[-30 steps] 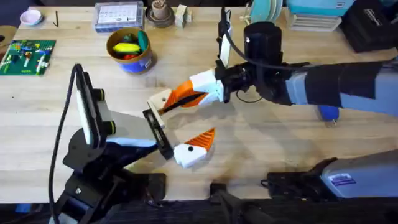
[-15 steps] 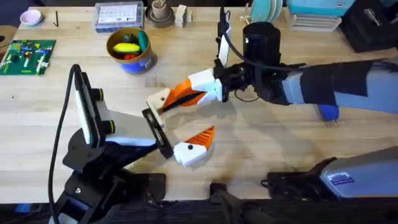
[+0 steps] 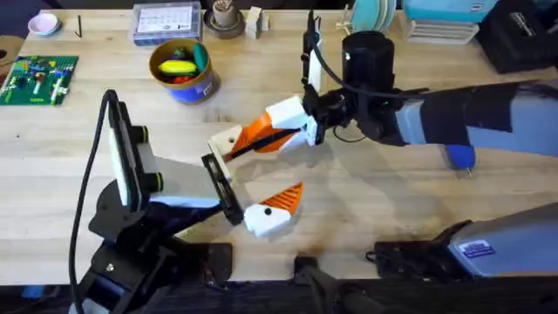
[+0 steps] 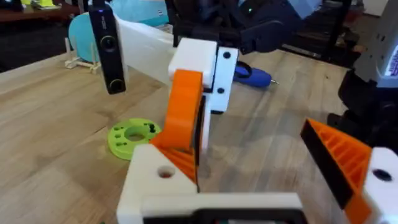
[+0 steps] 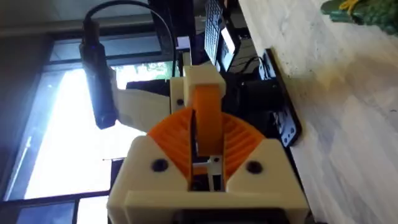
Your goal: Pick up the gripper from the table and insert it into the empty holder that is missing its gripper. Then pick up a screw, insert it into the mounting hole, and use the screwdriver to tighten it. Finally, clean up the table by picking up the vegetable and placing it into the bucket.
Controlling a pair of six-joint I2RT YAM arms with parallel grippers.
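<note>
Pale matt wooden table (image 3: 366, 209) with visible grain. The white blocky plastic finger mounts (image 4: 205, 65) look smooth and dull, their orange plastic pads (image 4: 339, 152) ribbed. Blue plastic pen-shaped screwdriver (image 4: 252, 76) has a slight sheen.

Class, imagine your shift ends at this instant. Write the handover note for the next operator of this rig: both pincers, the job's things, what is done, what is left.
Left pincer: open, its white holder offered to the right arm.
Right pincer: shut on the orange finger, holding it at that holder. I cannot tell if it is fully seated.
Screwdriver: on the table partly under the right arm.
Bucket: far left of the table.
Done: finger picked up.
Left: finish seating, screw into the mounting hole, tighten, clean up.
</note>
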